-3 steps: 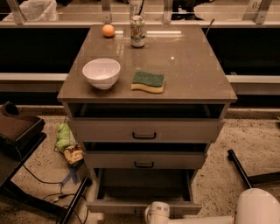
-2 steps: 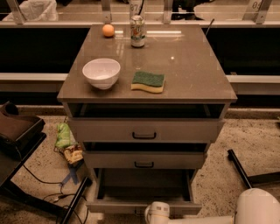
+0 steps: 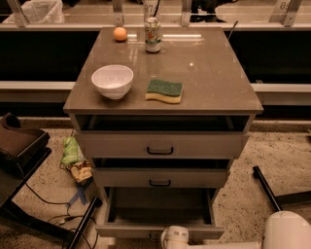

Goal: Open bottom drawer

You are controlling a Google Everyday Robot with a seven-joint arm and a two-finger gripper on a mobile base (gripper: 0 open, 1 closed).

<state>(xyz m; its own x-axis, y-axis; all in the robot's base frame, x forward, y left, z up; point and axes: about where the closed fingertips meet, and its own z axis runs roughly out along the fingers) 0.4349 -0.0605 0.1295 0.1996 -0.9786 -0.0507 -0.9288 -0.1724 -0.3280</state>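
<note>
The legible writing includes the marking "87" on the white post (image 3: 150, 7) behind the table (image 3: 214, 82). The label on the can (image 3: 152, 34) is too small to read. The table carries the upright can at its far edge, an orange ball (image 3: 120, 33) just left of the can, a white bowl (image 3: 112, 81) at front left, and a green-and-yellow sponge (image 3: 164, 91) lying flat to the right of the bowl. Three drawers sit under the table top: the top drawer (image 3: 160, 145), the middle drawer (image 3: 160, 178) and the bottom drawer (image 3: 160, 206). The bottom drawer is at floor level and is pulled out well past the two fronts above it. Its long axis runs left to right across the view. Its open side faces up and shows a plain grey interior, and its front panel faces the near edge of the view. The gripper (image 3: 171, 237) is at the bottom edge of the view, directly in front of the centre of that front panel, at or touching it, and it covers the handle area. Whether the gripper is open or closed cannot be determined. The white arm (image 3: 286, 231) enters from the lower right corner. On the speckled floor to the left of the drawers lie a green packet (image 3: 71, 150) and black cables (image 3: 43, 200).
</note>
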